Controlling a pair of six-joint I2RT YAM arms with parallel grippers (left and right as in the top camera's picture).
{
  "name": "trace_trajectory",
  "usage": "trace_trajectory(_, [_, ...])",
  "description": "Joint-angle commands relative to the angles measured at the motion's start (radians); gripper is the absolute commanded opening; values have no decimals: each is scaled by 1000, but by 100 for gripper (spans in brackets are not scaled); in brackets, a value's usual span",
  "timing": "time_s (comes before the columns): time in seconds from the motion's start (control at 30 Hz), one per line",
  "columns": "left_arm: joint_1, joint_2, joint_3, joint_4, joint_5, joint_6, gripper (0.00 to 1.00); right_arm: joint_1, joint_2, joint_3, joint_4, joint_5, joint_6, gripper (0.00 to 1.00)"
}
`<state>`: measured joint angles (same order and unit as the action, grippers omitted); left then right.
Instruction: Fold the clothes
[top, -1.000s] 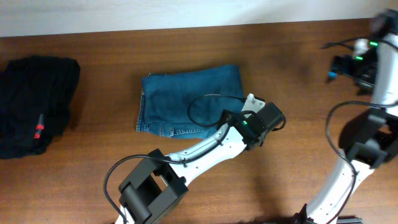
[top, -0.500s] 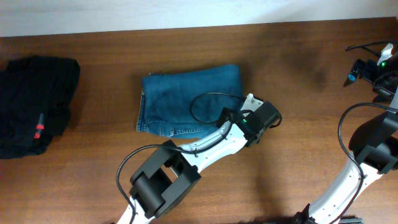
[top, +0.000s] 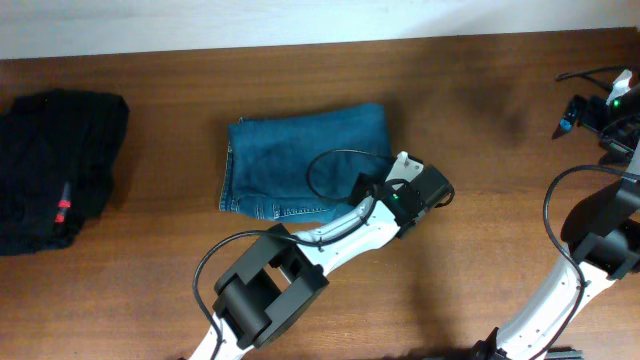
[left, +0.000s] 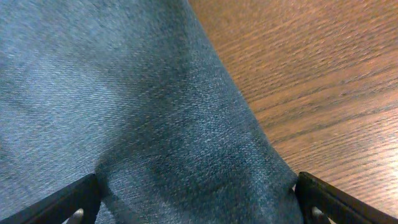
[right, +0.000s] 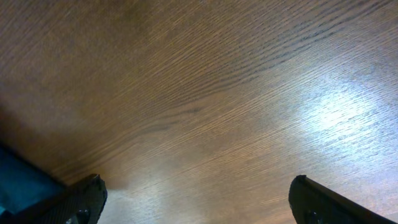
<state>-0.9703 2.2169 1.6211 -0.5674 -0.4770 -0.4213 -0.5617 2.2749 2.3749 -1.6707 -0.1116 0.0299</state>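
The blue denim jeans (top: 300, 160) lie folded into a compact rectangle at the middle of the table. My left gripper (top: 392, 172) is at the jeans' right edge. In the left wrist view its fingers (left: 196, 199) are spread wide, with a rounded denim fold (left: 155, 112) filling the gap between them. My right gripper (top: 578, 108) is far to the right, near the table's back right corner, well away from the jeans. In the right wrist view it is open (right: 196, 199) and empty over bare wood.
A black garment (top: 55, 160) with a small red tag (top: 62, 210) lies in a heap at the far left. The wooden table (top: 480, 90) runs to a pale wall at the back. A black cable loops over the jeans' right part (top: 325, 172).
The right arm has swung to the right, toward the table's edge, then stopped. The left gripper has stayed at the jeans' right edge while its arm links shifted slightly.
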Motion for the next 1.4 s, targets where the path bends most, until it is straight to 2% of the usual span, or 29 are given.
trace_trajectory(0.0, [-5, 52, -4, -6, -20, -16, 99, -6, -43, -3, 3, -12, 9, 99])
trace_trajectory(0.2, [-5, 62, 0, -35, -54, -14, 97, -6, -43, -3, 3, -12, 9, 99])
trace_trajectory(0.23, [-5, 62, 4, -44, -77, -13, 89, -6, -43, -3, 3, -12, 9, 99])
trace_trajectory(0.33, [-5, 61, 25, -77, -122, 16, 44, -6, -43, -3, 3, -12, 9, 99])
trace_trajectory(0.4, [-4, 61, 50, -112, -138, 35, 22, -6, -43, -3, 3, -12, 9, 99])
trace_trajectory(0.47, [-3, 61, 81, -155, -161, 34, 3, -6, -43, -3, 3, -12, 9, 99])
trace_trajectory(0.5, [-2, 61, 98, -175, -174, 34, 0, -6, -43, -3, 3, -12, 9, 99])
trace_trajectory(0.73, [0, 61, 253, -294, -309, 40, 0, -6, -43, -3, 3, -12, 9, 99])
trace_trajectory(0.87, [14, 61, 299, -298, -302, 103, 0, -6, -43, -3, 3, -12, 9, 99])
trace_trajectory(1.13, [72, 71, 291, -297, -176, 101, 4, -6, -43, -3, 3, -12, 9, 99])
trace_trajectory(1.27, [86, 85, 291, -286, -165, 101, 4, -6, -43, -3, 3, -12, 9, 99])
trace_trajectory(1.37, [88, 93, 291, -279, -164, 101, 11, -6, -43, -3, 3, -12, 9, 99])
